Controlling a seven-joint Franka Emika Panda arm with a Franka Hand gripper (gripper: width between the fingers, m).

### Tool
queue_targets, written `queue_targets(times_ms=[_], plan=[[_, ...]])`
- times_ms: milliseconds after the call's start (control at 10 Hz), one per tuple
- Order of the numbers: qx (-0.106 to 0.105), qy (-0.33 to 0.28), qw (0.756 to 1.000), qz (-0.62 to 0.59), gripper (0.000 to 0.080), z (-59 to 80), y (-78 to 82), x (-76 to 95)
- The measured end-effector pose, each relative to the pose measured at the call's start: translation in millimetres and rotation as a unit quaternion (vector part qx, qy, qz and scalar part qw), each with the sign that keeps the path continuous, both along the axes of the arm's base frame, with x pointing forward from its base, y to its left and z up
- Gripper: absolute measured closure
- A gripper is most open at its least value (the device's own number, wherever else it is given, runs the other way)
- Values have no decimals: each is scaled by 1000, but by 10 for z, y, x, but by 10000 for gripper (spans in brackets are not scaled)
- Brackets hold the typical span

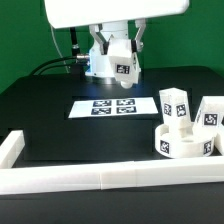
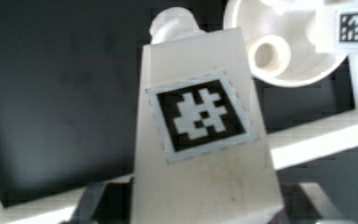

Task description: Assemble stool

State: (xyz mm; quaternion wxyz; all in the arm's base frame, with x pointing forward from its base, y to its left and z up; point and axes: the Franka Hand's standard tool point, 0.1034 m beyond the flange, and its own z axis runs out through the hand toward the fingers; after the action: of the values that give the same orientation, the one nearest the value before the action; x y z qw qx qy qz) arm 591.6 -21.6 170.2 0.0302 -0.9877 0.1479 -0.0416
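Observation:
My gripper (image 1: 116,66) is shut on a white stool leg (image 1: 123,68) with a square tag and holds it above the table, behind the marker board (image 1: 112,106). In the wrist view the leg (image 2: 202,110) fills the middle between my dark fingers (image 2: 112,200), and my gripper (image 2: 202,208) grips its near end. The round white seat (image 1: 186,148) lies at the exterior view's right with two tagged legs (image 1: 175,105) (image 1: 210,113) in it, the left one upright and the right one leaning. The seat also shows in the wrist view (image 2: 286,52) beyond the held leg's tip.
A long white border rail (image 1: 90,178) runs along the table's front edge and turns up the exterior view's left side (image 1: 12,148). Part of it shows in the wrist view (image 2: 322,140). Cables hang behind the arm.

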Motion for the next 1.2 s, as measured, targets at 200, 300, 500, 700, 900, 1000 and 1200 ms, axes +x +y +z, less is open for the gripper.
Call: queue_targets(times_ms=[200,300,500,700,900,1000,1200], plan=[[-24,-71,997,0,476,-38,1,66],[-40,-99,994,4,476,-193,22,3],[-38,-106,994,6,476,-265,239,0],[-35,-136,990,-6,476,-326,353,4],[-35,-135,990,-7,476,-326,346,4],[-35,-135,990,-6,476,-328,348,3],[-45,-188,981,-27,476,-436,403,3]])
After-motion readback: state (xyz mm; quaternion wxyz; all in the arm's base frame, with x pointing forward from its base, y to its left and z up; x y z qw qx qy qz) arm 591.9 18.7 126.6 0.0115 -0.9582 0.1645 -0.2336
